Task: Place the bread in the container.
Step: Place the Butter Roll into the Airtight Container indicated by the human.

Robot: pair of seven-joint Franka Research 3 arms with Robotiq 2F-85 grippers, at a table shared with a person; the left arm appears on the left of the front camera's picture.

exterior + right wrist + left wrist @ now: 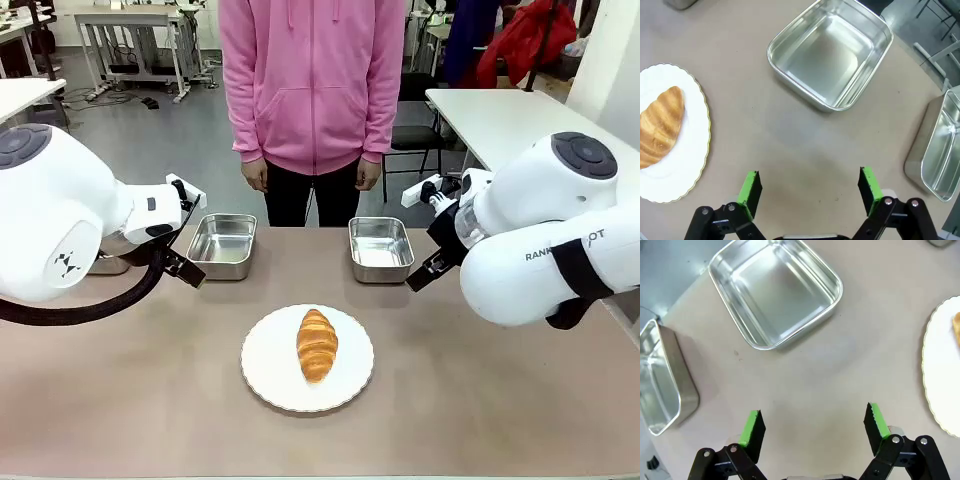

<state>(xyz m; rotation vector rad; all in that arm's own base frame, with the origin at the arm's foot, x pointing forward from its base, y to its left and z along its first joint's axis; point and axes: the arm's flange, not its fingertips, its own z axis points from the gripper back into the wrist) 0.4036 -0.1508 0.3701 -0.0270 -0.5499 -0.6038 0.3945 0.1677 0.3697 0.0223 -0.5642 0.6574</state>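
Observation:
The bread [317,344], a golden-brown croissant, lies on a round white plate [262,378] at the table's middle front. Behind it stand two steel containers, one to the left [222,245] and one to the right [380,248]. My left gripper [814,422] hovers open over bare table, with a container [775,290] ahead of its fingers. My right gripper [810,187] is open too, empty, over bare table between the bread [660,127] and another container [830,52]. Both grippers sit well apart from the bread.
A person in a pink hoodie [312,80] stands at the far edge, hands down. More steel pans sit at the outer sides [662,380] [937,145]. The plate's rim [942,375] lies right of my left gripper. Tan tabletop [150,400] spreads around the plate.

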